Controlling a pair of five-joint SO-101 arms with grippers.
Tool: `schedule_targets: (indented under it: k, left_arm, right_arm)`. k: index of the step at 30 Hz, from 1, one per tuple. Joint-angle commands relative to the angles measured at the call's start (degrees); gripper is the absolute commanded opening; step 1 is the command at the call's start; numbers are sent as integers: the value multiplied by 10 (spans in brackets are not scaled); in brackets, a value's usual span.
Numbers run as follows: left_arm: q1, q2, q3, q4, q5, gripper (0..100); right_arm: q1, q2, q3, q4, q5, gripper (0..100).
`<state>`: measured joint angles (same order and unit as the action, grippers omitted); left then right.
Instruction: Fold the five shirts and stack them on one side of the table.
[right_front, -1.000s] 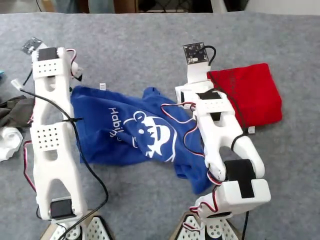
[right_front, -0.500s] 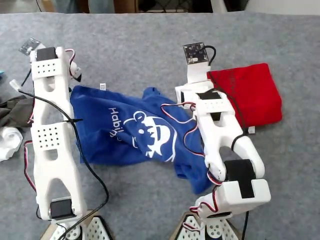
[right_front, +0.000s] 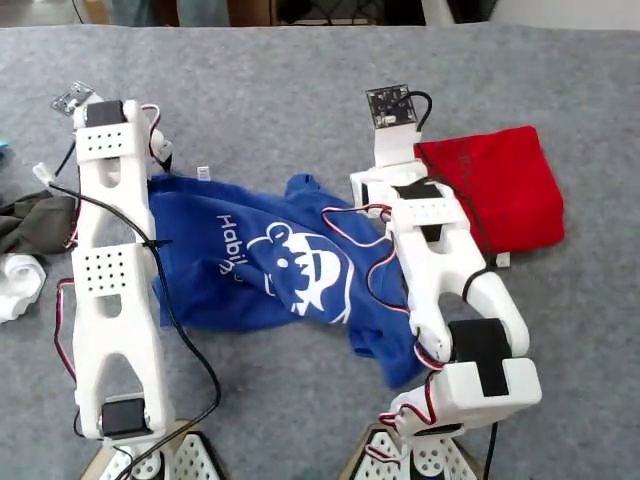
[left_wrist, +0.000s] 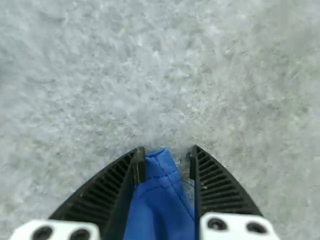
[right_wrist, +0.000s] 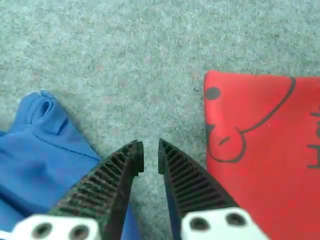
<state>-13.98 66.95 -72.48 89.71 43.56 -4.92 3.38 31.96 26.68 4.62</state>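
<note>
A blue shirt (right_front: 270, 260) with a white print lies crumpled across the middle of the grey table (right_front: 250, 80). My left gripper (right_front: 152, 158) is at its far left corner. In the left wrist view that gripper (left_wrist: 165, 152) is part open around a fold of the blue shirt (left_wrist: 157, 200). A folded red shirt (right_front: 495, 190) lies at the right. My right gripper (right_wrist: 150, 147) hangs over bare table between the blue shirt's sleeve and the red shirt (right_wrist: 265, 150). Its jaws are almost together and hold nothing. The right arm (right_front: 440, 270) covers the blue shirt's right part.
A dark grey garment (right_front: 25, 220) and a white one (right_front: 20, 280) lie bunched at the table's left edge. Both arm bases stand at the near edge. Bare grey surface runs along the far side and at the near right.
The left arm has leaned a little to the right, while its gripper has stayed almost in place. The right arm has kept still.
</note>
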Motion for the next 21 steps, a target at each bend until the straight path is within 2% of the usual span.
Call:
schedule_targets:
  k: [1,9,11,15,21]
  left_arm:
    - [7,-2,-9,-7,6,166]
    - [10,3,-5,-7,13,165]
    - [14,3,-5,-7,12,139]
    - [22,3,-8,-6,10,27]
    - [24,-3,-9,-6,10,36]
  right_arm:
    - [1,-1,-12,-11,-3,60]
    - [1,-1,-12,-11,-3,60]
    - [1,-1,-12,-11,-3,60]
    - [1,-1,-12,-11,-3,60]
    - [1,-1,-12,-11,-3,60]
